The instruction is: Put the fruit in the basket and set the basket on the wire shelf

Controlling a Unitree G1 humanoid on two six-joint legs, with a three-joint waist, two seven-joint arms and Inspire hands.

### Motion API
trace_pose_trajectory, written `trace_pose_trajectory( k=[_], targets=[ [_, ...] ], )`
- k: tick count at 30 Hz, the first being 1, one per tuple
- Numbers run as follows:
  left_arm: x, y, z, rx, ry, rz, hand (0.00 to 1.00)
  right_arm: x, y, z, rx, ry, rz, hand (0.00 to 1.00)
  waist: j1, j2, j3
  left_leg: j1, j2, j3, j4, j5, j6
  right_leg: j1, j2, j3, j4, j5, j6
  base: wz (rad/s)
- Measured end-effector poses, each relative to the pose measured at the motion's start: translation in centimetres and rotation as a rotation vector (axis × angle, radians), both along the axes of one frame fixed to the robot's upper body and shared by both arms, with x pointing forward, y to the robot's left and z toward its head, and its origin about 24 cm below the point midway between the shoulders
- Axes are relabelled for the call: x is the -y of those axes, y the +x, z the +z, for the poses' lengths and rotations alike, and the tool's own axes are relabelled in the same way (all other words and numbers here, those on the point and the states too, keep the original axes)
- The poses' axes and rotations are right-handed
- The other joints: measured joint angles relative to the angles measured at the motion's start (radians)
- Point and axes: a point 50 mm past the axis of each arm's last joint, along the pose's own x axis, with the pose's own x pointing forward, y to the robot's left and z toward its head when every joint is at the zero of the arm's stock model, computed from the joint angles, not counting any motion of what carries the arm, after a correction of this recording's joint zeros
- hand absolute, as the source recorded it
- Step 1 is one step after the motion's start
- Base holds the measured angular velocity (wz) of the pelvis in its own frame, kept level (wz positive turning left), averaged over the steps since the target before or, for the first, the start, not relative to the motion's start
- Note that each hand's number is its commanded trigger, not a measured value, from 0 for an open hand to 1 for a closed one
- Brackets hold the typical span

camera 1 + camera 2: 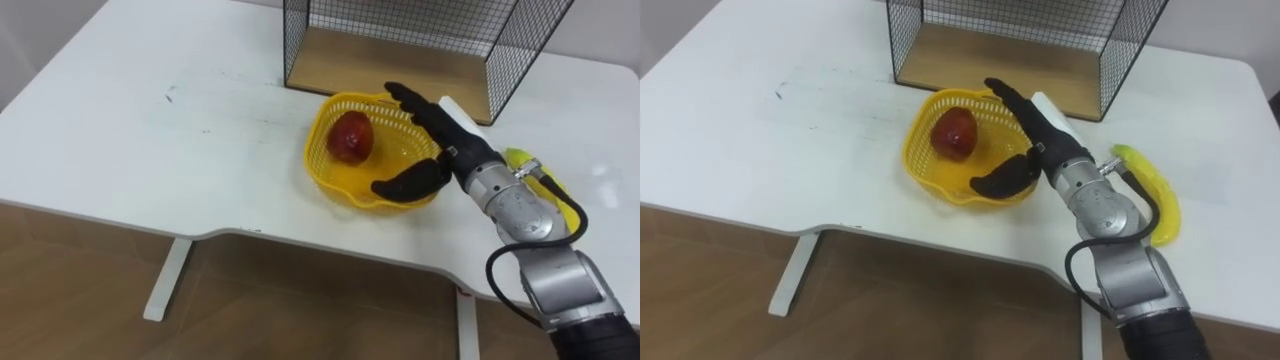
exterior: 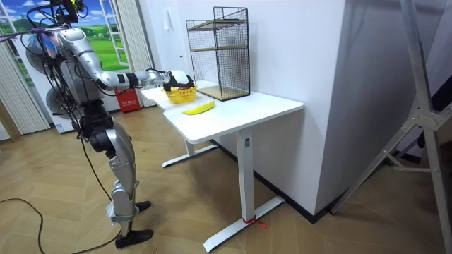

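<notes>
A red apple (image 1: pixel 350 138) lies inside the yellow basket (image 1: pixel 330 185), which stands on the white table just in front of the wire shelf (image 1: pixel 400 65). My right hand (image 1: pixel 440 140) reaches over the basket's right side with straight fingers above the rim and the thumb by the near edge; it is open and holds nothing. A yellow banana (image 1: pixel 1150 180) lies on the table to the right of the basket, partly behind my right forearm. In the room view I stand at the table's long front side with that arm stretched out to the basket (image 2: pixel 180 92).
The white table (image 1: pixel 150 120) stretches bare to the left of the basket, and its front edge runs close below it. The wire shelf (image 2: pixel 219 53) is a black mesh frame with wooden boards, standing at the table's back edge against the wall.
</notes>
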Motion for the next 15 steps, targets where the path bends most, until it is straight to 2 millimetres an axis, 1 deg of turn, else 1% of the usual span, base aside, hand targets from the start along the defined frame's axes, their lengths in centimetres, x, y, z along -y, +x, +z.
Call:
trace_pose_trajectory(
  k=[4,7,12,15],
  targets=[
    [0.0,-0.1,-0.1,-0.002,0.002,0.001,0.0,0.0,0.0,0.1,0.006,0.063,-0.013,0.0,0.0,0.001,0.0001,0.001,0.0,0.0,0.002,0.0,0.0,0.003,0.0,-0.009,0.0,0.0,0.0,0.0],
    [0.0,-0.2,-0.1,-0.004,0.003,0.003,0.0,-0.2,0.0,1.0,0.049,0.091,-0.018,0.0,-0.002,0.003,0.0011,0.001,0.001,0.0,0.003,0.0,0.0,0.003,-0.001,-0.012,0.0,0.0,0.0,0.0],
    [0.0,-0.2,-0.1,-0.002,0.007,0.003,0.0,-0.3,-0.1,3.3,0.163,0.134,-0.02,0.0,-0.012,0.002,0.0011,-0.001,0.0,-0.005,0.005,0.0,0.0,0.003,-0.001,-0.018,0.0,0.0,0.0,0.01],
    [-0.1,-0.6,-0.1,-0.005,0.009,0.009,0.0,-0.3,-0.3,4.9,0.233,0.188,-0.028,0.0,-0.022,0.004,0.0021,0.0,0.001,-0.002,0.003,0.0,0.0,0.003,-0.001,-0.018,-0.001,0.0,0.0,-0.01]
  ],
)
